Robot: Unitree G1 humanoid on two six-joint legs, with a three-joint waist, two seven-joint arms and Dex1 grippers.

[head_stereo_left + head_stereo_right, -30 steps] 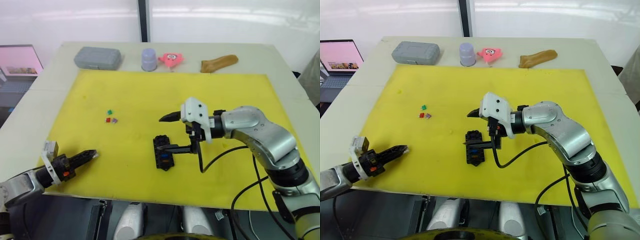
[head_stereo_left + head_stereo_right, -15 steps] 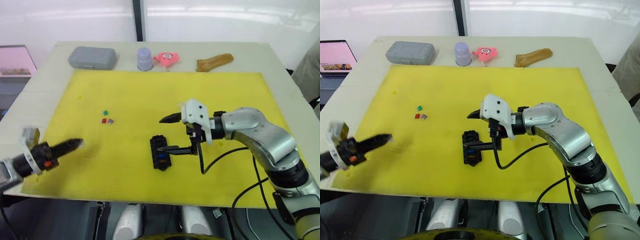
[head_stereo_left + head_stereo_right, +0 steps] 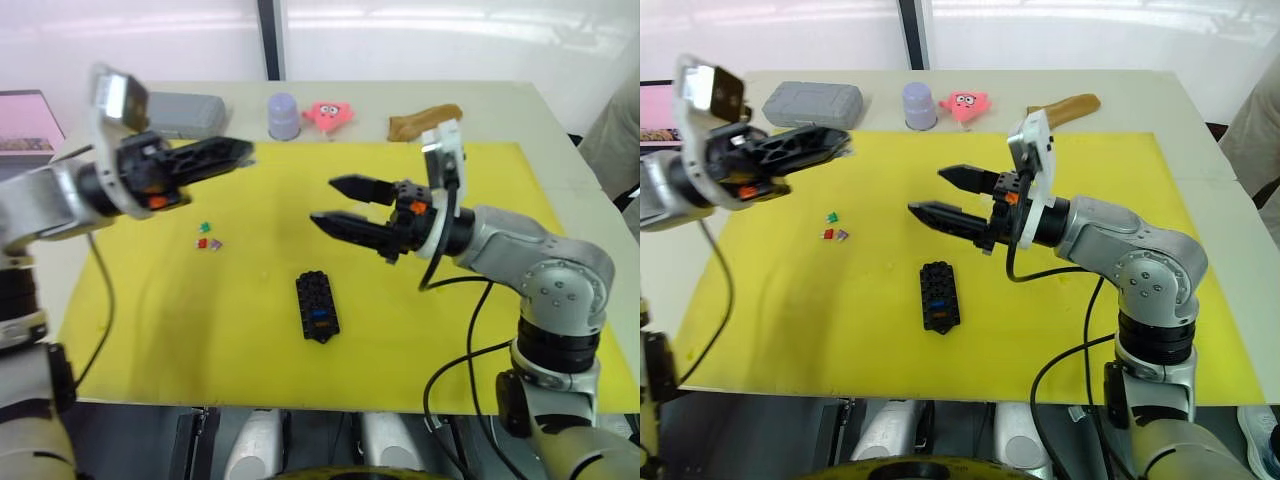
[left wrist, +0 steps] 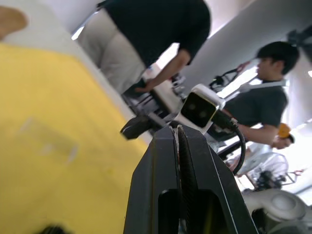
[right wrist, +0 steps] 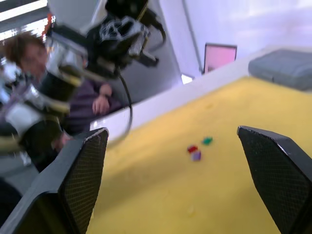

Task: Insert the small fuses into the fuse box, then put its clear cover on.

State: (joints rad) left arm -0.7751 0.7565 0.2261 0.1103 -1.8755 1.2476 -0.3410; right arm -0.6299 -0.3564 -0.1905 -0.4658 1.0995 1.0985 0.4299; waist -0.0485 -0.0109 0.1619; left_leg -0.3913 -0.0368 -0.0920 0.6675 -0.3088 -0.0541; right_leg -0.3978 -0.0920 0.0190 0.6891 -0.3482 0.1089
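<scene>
The black fuse box (image 3: 317,306) lies flat near the middle of the yellow mat (image 3: 480,330), with a blue and an orange fuse in its slots. Three loose small fuses (image 3: 208,235), red, green and purple, lie on the mat's left part, also seen past my right fingers (image 5: 197,148). My right gripper (image 3: 327,200) hovers open above and behind the fuse box, pointing left, holding nothing. My left gripper (image 3: 238,150) is raised over the mat's back left, shut on a small clear piece. A faint pale rectangle (image 4: 46,139) lies on the mat; I cannot tell whether it is the clear cover.
Along the table's back edge stand a grey case (image 3: 185,112), a purple cup (image 3: 283,115), a pink toy (image 3: 328,115) and a brown object (image 3: 425,122). A laptop (image 3: 25,115) sits off the left side. People (image 4: 156,44) stand beyond the table.
Both arms have risen. The left gripper went from the mat's front left edge up to the back left. The right gripper lifted off the fuse box and now points left.
</scene>
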